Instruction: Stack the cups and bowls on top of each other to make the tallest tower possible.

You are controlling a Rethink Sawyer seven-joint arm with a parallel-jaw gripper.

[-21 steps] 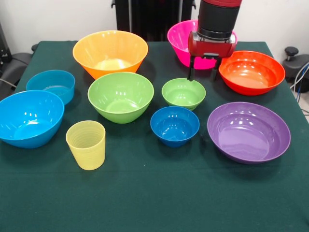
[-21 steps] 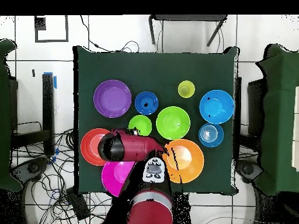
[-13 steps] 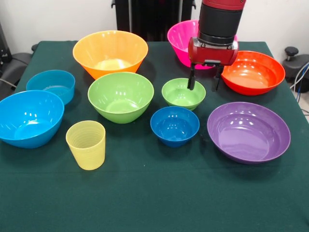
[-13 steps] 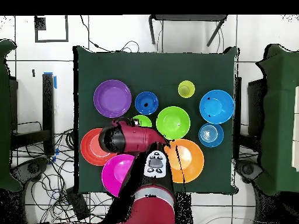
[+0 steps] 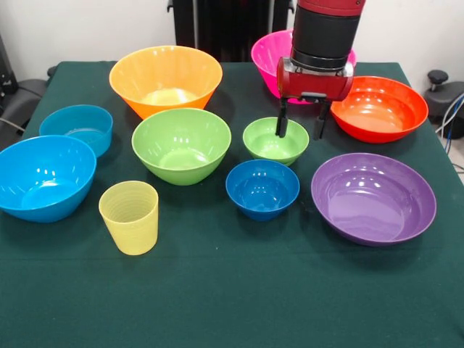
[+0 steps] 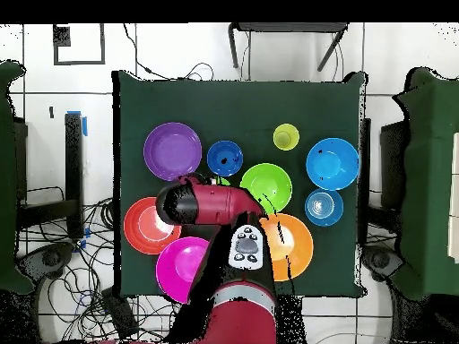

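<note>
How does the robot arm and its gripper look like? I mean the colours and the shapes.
The arm is a thick cylinder, black with a red band at the top. Below it sits a rounded red wrist block. The gripper has two thin, straight black fingers. From overhead, the arm is glossy red with a black end cap, and it carries a small white button panel.

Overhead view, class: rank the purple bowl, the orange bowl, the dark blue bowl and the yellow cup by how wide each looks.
1. Orange bowl and purple bowl: alike; the arm covers the orange bowl's edge.
2. Dark blue bowl.
3. Yellow cup.
</note>
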